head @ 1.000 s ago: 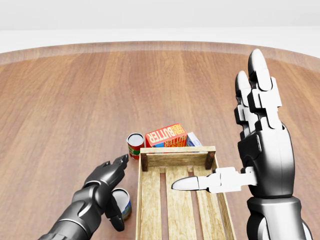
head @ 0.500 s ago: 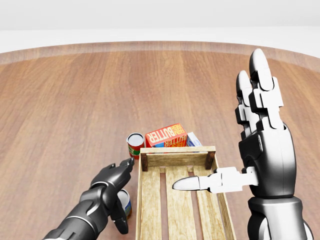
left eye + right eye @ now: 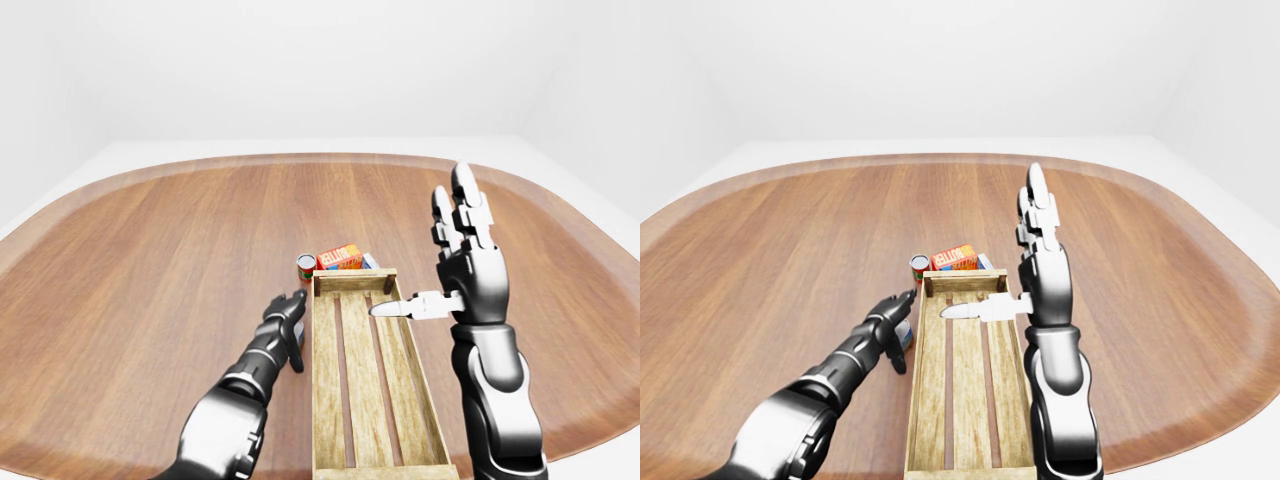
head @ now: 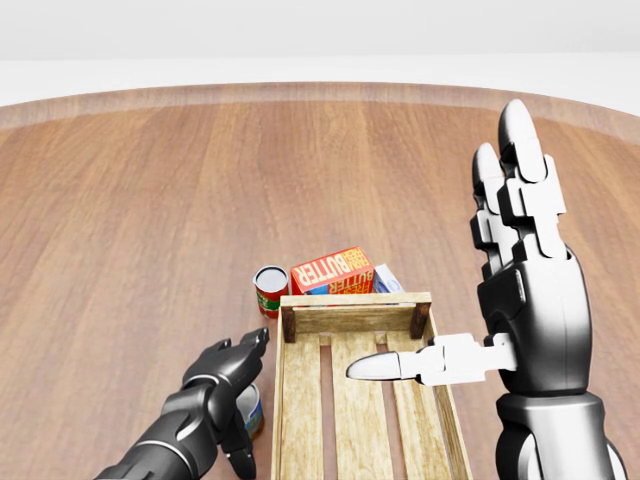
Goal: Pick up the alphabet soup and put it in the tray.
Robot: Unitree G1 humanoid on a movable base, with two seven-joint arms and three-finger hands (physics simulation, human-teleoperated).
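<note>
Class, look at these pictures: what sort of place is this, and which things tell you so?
Probably a simulated test tabletop, not a real room: a broad wooden table against blank white walls, bearing only a slatted wooden tray, two cans, a butter box and a small blue and white box.

Glossy black arms, 3-fingered hands

Butter box (image 4: 332, 270): its orange-red top face is showing the word "BUTTER" in large white capitals, running along the length of the box in the head view.
Smaller print on the butter box: a few white marks are sitting beside the big word, too small to read.
Can beside the box (image 4: 270, 289): its red and green label is showing no legible letters.
Can under the left hand (image 4: 249, 408): its wrapper is mostly hiding behind the fingers, and nothing is reading clearly.
</note>
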